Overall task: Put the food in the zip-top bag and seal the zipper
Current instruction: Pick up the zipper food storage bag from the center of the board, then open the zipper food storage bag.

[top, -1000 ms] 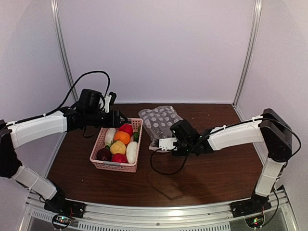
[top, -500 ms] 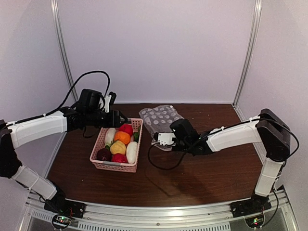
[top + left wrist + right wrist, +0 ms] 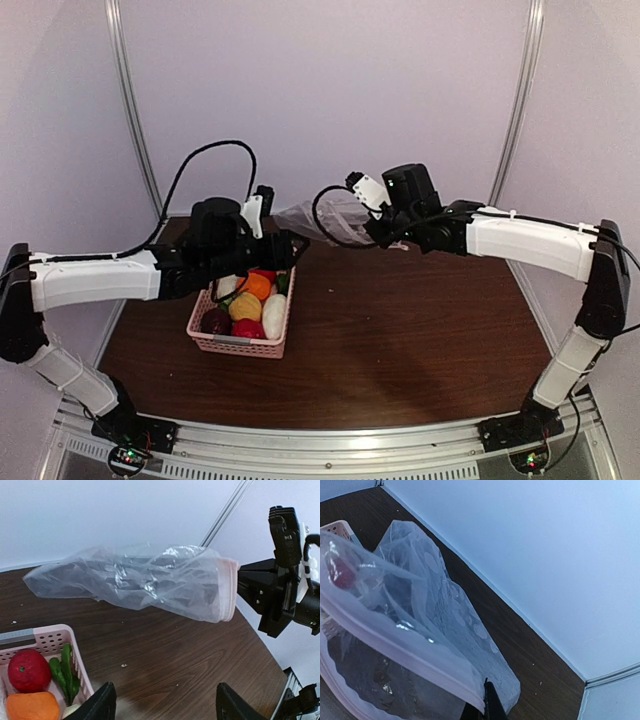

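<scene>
From above, the right claw (image 3: 377,230) is clamped on one end of the zip-top bag (image 3: 322,217), holding it up near the back wall. The left claw (image 3: 293,241) hovers over the far end of the pink basket (image 3: 238,346), where the food (image 3: 250,300) lies.

In the left wrist view, its fingers (image 3: 102,705) stand apart, with the bag stretched sideways ahead.

In the right wrist view, a dark finger pinches the bag's pale zipper (image 3: 435,672) edge.

Clear bag (image 3: 150,582) with white dots and a pale pink strip (image 3: 227,587) — pink basket (image 3: 238,346) — dark brown wood-grain table (image 3: 400,330).
</scene>
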